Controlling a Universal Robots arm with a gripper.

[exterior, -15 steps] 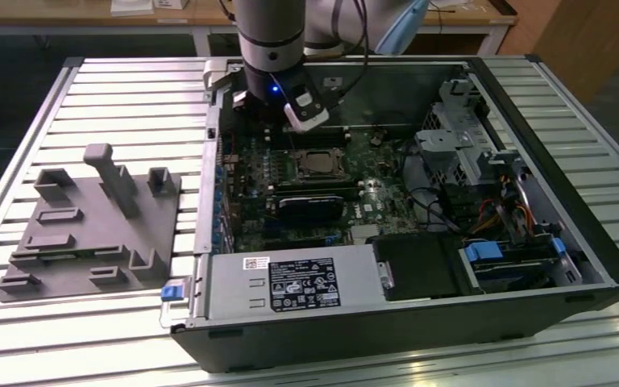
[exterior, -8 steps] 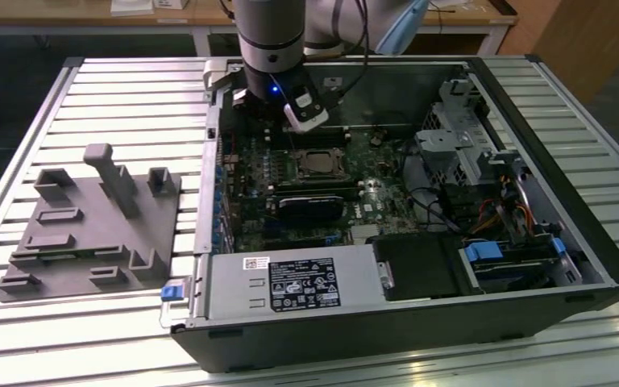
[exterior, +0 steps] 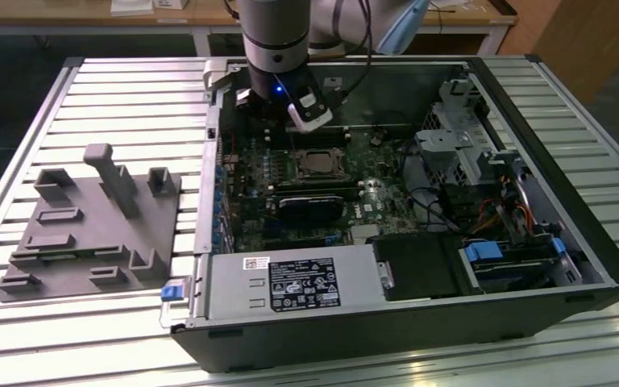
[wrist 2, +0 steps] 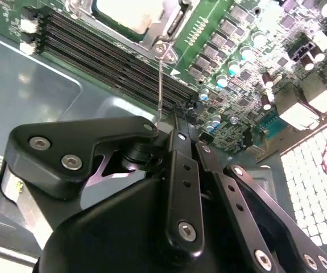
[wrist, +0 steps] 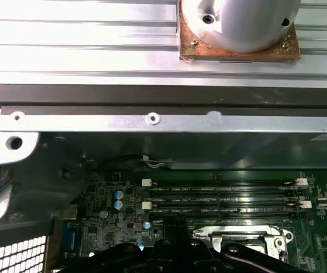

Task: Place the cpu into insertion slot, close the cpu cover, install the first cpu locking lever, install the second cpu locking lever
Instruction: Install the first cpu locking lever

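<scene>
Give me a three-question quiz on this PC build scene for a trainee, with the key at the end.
1. True or false: the cpu already sits in the insertion slot.
2. In the second wrist view, the hand hangs nearest to: A the power supply; B the long black memory slots; C the drive cage.
3. Short answer: what thin thing runs from the socket's corner toward the hand?
Key: 1 true. 2 B. 3 a thin metal locking lever.
</scene>
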